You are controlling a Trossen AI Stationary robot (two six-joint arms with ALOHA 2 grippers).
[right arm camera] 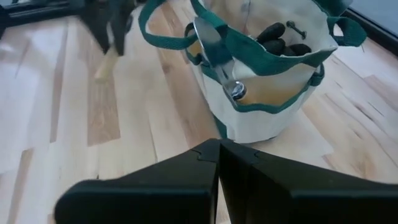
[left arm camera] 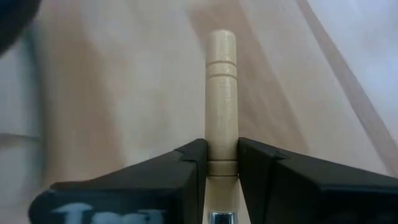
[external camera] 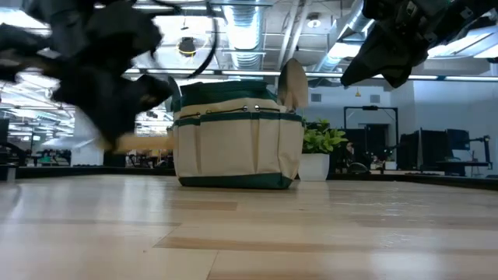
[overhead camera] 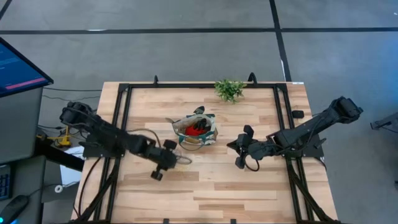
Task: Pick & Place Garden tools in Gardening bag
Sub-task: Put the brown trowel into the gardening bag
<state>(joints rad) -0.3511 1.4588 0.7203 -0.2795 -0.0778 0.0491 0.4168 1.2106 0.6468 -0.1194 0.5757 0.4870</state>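
Nearest the lens in the left wrist view are the left gripper's (left arm camera: pixel 222 158) own two dark fingers (left arm camera: pixel 180 168), closed narrow on the light wooden handle of a trowel (left arm camera: pixel 221 93). They pinch it just above the groove near the metal ferrule, with the rounded butt end of the handle pointing away over the table (overhead camera: pixel 249 186). From above, this gripper sits just beside the bag's lower left side, and the wooden end of the tool points toward the bag.

The trowel looks light and stiff. The smooth round handle could roll or slip between flat pads, so the hold close to the ferrule, where the groove gives some purchase, seems a sound one. The blade end probably carries most of the weight and could tip down when raised.

The gardening bag (overhead camera: pixel 195 129) stands upright near the table's middle, a soft round fabric tote with green trim and loop handles. Its walls will probably give if a tool pushes against them. Red and dark items already lie inside, and another trowel (right arm camera: pixel 214 53) leans at its rim, blade up.

The right gripper (right arm camera: pixel 217 155) waits well to the right of the bag with its fingers pressed together on nothing, facing it. A leafy green sprig (overhead camera: pixel 229 89) sits near the table's far edge.
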